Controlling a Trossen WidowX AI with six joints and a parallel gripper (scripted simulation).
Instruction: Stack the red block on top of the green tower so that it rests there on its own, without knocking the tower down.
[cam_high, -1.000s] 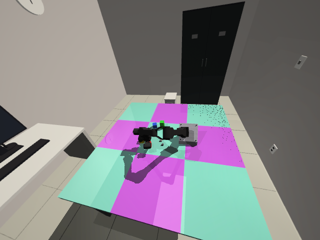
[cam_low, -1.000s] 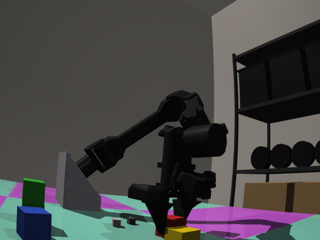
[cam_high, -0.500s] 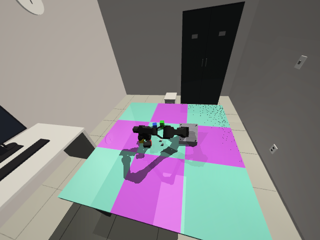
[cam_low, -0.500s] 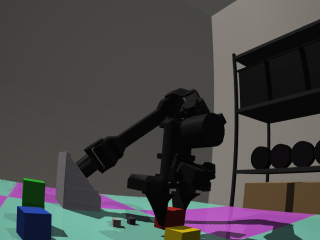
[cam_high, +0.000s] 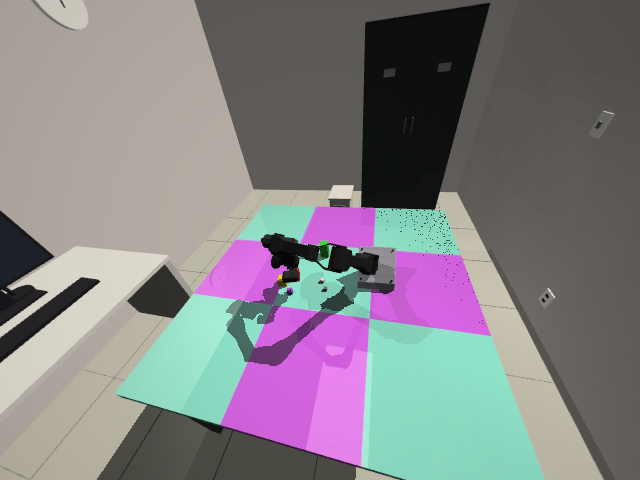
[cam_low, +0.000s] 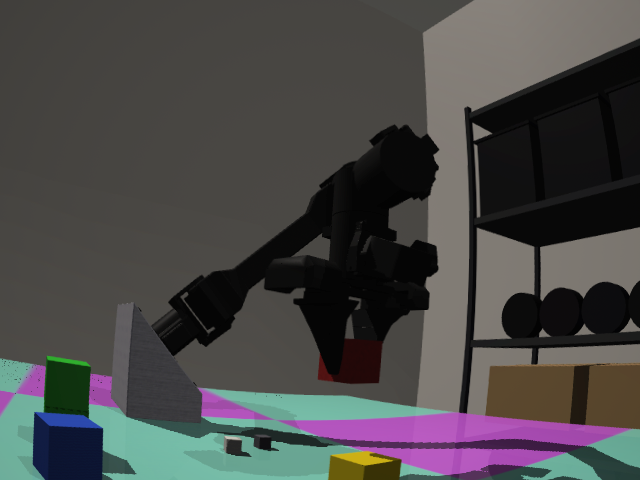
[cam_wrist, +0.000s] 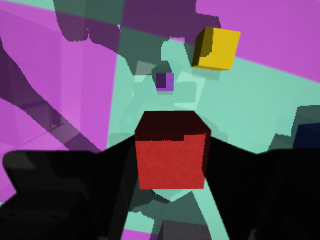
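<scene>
The red block (cam_low: 362, 361) (cam_wrist: 171, 164) is held between the two black fingers of my gripper (cam_low: 356, 357) (cam_wrist: 169, 136), raised above the table. In the top view only a sliver of red shows beside the gripper. The green tower (cam_high: 324, 249) (cam_low: 67, 386) stands upright, well away from the gripper on the arm base's side of the blue block. Its lower part is partly hidden behind the blue block in the exterior view. The tower is not visible in the wrist view.
A blue block (cam_low: 67, 450) (cam_wrist: 309, 136) stands near the tower. A yellow block (cam_high: 281, 280) (cam_low: 346, 467) (cam_wrist: 221, 49) and a small purple cube (cam_high: 289, 291) (cam_wrist: 165, 81) lie near the gripper. A small white cube (cam_high: 321, 280) (cam_low: 233, 445) and dark cube (cam_high: 324, 289) (cam_low: 262, 442) lie before the grey base (cam_low: 155, 382).
</scene>
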